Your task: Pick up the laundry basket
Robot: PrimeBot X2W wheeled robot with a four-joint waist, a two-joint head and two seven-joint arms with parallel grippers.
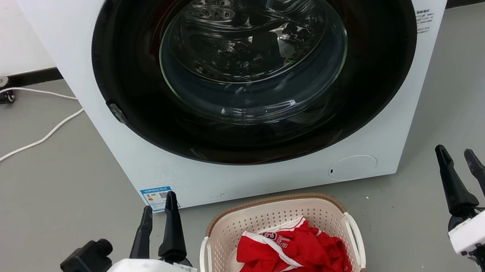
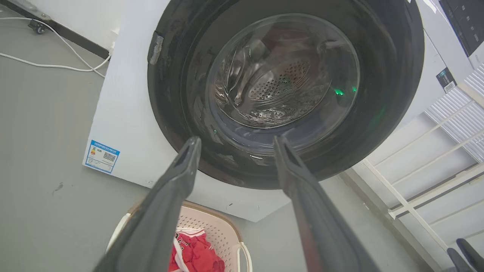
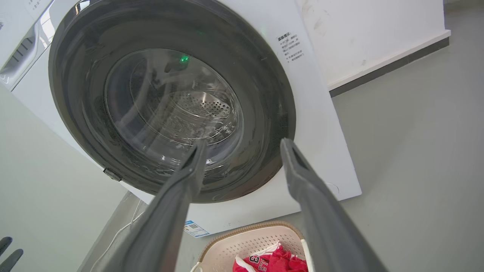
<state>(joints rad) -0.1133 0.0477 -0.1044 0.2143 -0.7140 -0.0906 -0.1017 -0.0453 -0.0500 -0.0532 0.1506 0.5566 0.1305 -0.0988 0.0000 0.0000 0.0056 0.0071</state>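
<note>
The laundry basket [image 1: 261,219] is cream perforated plastic with a brown rim and white side handles. It stands on the floor in front of the washing machine, and a red and white garment [image 1: 293,260] lies in it. My left gripper [image 1: 158,203] hangs open just left of the basket, apart from it. My right gripper [image 1: 454,150] is open farther off to the basket's right. The left wrist view has the basket [image 2: 217,226] below my open left gripper [image 2: 236,139]. In the right wrist view the basket [image 3: 249,241] sits beneath my open right gripper [image 3: 244,143].
A white front-loading washing machine [image 1: 77,60] with a shut dark round door [image 1: 254,60] stands close behind the basket. White cables [image 1: 4,156] trail over the grey floor at the left. A white rack [image 2: 435,166] stands to the machine's right in the left wrist view.
</note>
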